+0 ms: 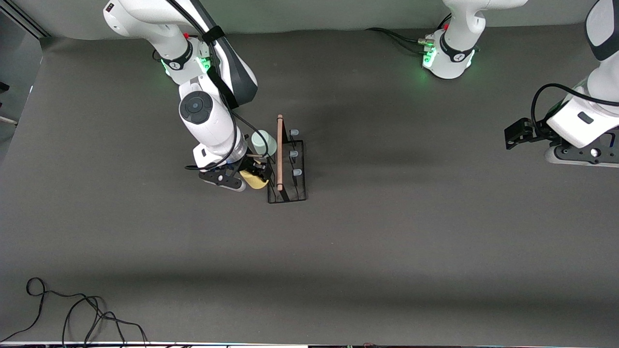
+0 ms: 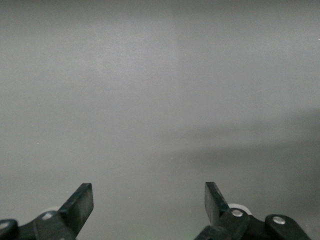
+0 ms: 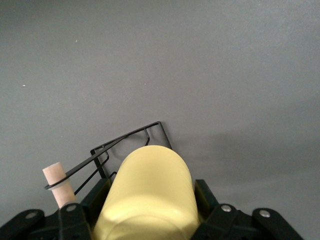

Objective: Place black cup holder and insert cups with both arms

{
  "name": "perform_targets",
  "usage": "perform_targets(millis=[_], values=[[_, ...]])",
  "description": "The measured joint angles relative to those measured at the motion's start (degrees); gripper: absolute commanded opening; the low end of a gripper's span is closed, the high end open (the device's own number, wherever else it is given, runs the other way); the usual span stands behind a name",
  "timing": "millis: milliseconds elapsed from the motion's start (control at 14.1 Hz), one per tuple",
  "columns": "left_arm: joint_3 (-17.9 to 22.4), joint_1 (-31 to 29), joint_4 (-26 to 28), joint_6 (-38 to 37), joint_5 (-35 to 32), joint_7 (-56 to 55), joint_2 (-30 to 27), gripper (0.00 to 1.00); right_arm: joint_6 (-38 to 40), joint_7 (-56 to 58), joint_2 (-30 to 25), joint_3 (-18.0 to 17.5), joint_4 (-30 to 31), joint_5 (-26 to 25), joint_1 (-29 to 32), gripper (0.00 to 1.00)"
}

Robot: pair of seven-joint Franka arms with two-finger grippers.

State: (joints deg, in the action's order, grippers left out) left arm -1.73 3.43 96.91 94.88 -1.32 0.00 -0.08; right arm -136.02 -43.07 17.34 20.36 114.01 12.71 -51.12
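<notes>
The yellow cup (image 1: 255,180) is clamped in the right end effector (image 1: 251,176), held sideways at the black cup holder (image 1: 287,169), which stands on the desk (image 1: 387,241) toward the right arm's end, closer to the edge where the bases stand. A grey-green cup (image 1: 263,143) already sits on the holder farther up, beside its wooden handle (image 1: 279,152). This looks like the insertion step; next the cup must slide onto a free blue-tipped peg (image 1: 297,172). The left end effector (image 2: 149,205) waits, spread wide, at the left arm's end.
</notes>
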Motion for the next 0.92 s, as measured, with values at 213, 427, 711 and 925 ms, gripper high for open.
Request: perform_targets(millis=[213, 427, 711, 925], values=[[0.0, 0.0, 0.0, 0.0, 0.0, 0.0, 0.0, 0.99, 0.0, -1.6, 0.9, 0.0, 0.0, 0.0, -0.9, 1.0], [0.0, 0.0, 0.0, 0.0, 0.0, 0.0, 0.0, 0.99, 0.0, -1.8, 1.0, 0.2, -0.1, 0.0, -1.0, 1.0], [0.0, 0.0, 0.1, 0.0, 0.0, 0.0, 0.0, 0.99, 3.7, -1.3, 0.0, 2.3, -2.3, -0.1, -1.0, 1.0], [0.0, 0.0, 0.3, 0.0, 0.0, 0.0, 0.0, 0.99, 21.7, 5.2, -2.5, 9.4, -10.6, -0.3, -0.9, 1.0]])
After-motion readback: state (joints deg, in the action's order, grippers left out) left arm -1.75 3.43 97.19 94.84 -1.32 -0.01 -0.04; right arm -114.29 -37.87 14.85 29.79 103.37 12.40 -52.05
